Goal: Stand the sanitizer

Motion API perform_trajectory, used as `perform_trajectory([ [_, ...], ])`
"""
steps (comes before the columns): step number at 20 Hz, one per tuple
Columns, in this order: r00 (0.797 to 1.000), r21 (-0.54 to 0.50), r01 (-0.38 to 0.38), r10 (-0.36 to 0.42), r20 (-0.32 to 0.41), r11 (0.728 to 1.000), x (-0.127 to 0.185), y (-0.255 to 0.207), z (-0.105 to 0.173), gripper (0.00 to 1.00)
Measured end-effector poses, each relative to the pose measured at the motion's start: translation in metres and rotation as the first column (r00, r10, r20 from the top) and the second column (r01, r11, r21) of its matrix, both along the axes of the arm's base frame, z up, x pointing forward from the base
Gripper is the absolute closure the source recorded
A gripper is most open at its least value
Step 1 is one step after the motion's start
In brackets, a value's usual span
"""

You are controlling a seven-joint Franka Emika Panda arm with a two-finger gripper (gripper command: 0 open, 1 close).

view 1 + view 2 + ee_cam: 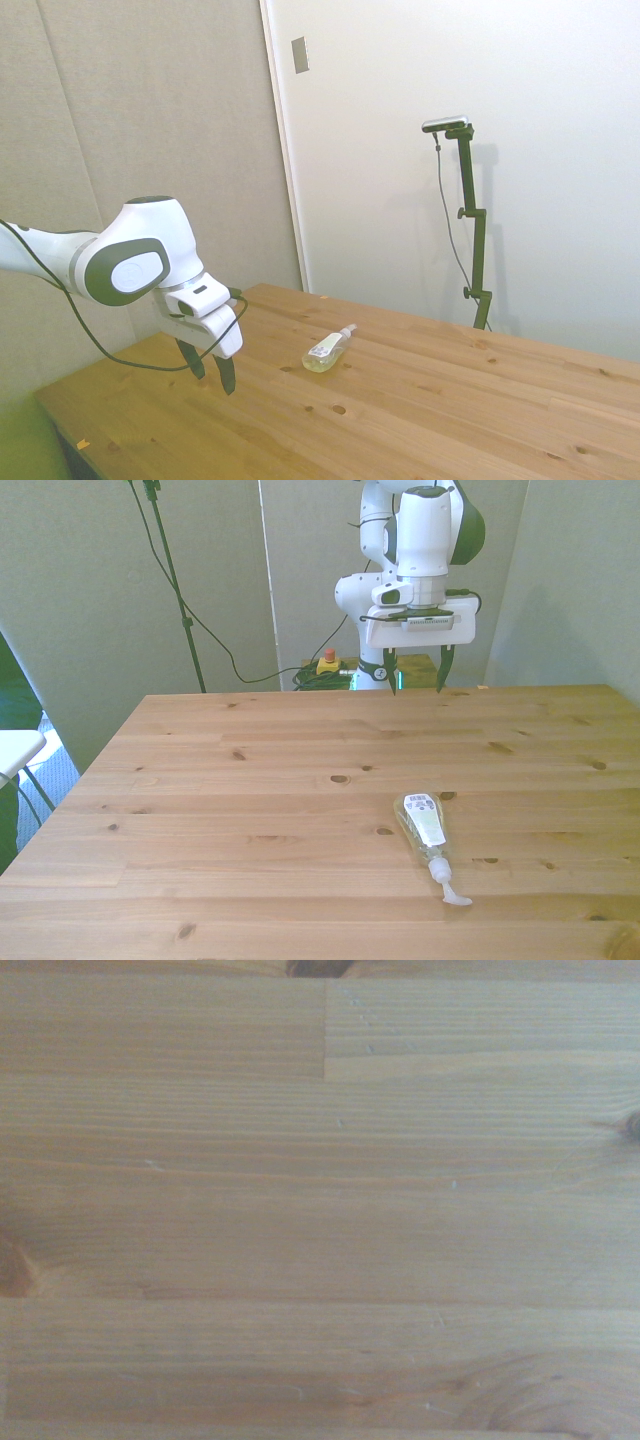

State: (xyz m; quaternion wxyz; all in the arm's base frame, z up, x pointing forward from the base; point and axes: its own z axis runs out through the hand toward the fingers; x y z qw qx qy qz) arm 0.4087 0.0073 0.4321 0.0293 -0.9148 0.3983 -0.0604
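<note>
I am judging the sanitizer [424,823] a likely roller: it is lying flat on the table [250,810] toward the front view's right, and a pinch across its rounded clear body could be squirting it sideways or nudging the whitish spray top [447,884]. It is showing pale yellowish liquid under a white label. I am holding the gripper [414,679] well apart from it, fingers spread wide, carrying nothing.

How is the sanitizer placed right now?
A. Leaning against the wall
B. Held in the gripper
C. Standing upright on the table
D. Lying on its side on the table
D: the sanitizer lies flat on the table, apart from the open, empty gripper.
</note>
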Motion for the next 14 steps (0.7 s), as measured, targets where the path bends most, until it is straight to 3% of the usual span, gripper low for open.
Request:
perform_trajectory([
  [6, 1.000, -0.001, 0.004, -0.004, 0.009, 1.000, 0.018, -0.001, 0.007, 0.00],
  [14, 0.993, -0.039, 0.089, -0.086, 0.080, 0.995, 0.126, -0.023, 0.032, 0.00],
])
